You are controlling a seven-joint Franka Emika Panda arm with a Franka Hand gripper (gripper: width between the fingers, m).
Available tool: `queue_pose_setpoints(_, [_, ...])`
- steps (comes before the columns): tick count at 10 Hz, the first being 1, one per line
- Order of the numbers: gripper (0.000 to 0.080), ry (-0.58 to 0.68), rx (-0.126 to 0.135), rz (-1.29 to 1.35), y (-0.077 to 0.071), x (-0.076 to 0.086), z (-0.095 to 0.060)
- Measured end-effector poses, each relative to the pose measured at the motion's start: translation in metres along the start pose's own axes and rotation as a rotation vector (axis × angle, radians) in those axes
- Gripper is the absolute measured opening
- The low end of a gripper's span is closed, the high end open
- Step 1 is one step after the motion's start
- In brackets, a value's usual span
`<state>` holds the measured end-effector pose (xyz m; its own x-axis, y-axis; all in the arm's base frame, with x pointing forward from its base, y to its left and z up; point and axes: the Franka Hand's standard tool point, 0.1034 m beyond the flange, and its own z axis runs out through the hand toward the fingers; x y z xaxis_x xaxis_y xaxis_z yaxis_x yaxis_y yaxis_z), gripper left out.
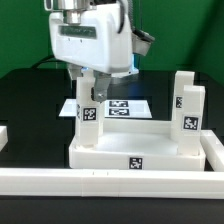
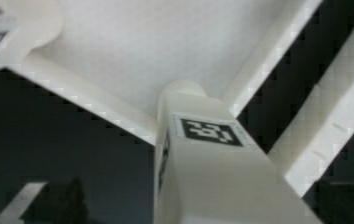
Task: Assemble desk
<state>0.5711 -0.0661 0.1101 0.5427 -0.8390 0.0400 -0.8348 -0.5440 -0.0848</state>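
The white desk top (image 1: 150, 150) lies flat with its raised rim up, a tag on its front wall. A square leg block (image 1: 89, 120) stands upright in the corner at the exterior view's left. My gripper (image 1: 88, 90) hangs straight over it, one finger on either side of its upper end. In the wrist view the tagged leg (image 2: 206, 135) rises between my fingertips (image 2: 53, 203), with dark gaps on both sides, so my gripper (image 2: 200, 203) is open and holds nothing. Two more legs (image 1: 190, 95) (image 1: 186, 125) stand upright at the exterior view's right. The tray floor (image 2: 138, 50) shows below.
The marker board (image 1: 125, 106) lies flat behind the desk top. A long low white border rail (image 1: 110, 182) runs along the front and another rail (image 1: 214, 150) along the exterior view's right. A white piece (image 1: 3, 135) shows at the left edge.
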Motion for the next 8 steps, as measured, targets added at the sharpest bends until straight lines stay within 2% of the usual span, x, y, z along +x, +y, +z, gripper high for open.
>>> queue_pose_setpoints(4, [0.0649, 0.001, -0.004, -0.341, -0.0031, -0.0043, 0.0008])
queue_pose_setpoints(8, [0.0649, 0.009, -0.03, -0.753, -0.0043, -0.0045, 0.0001])
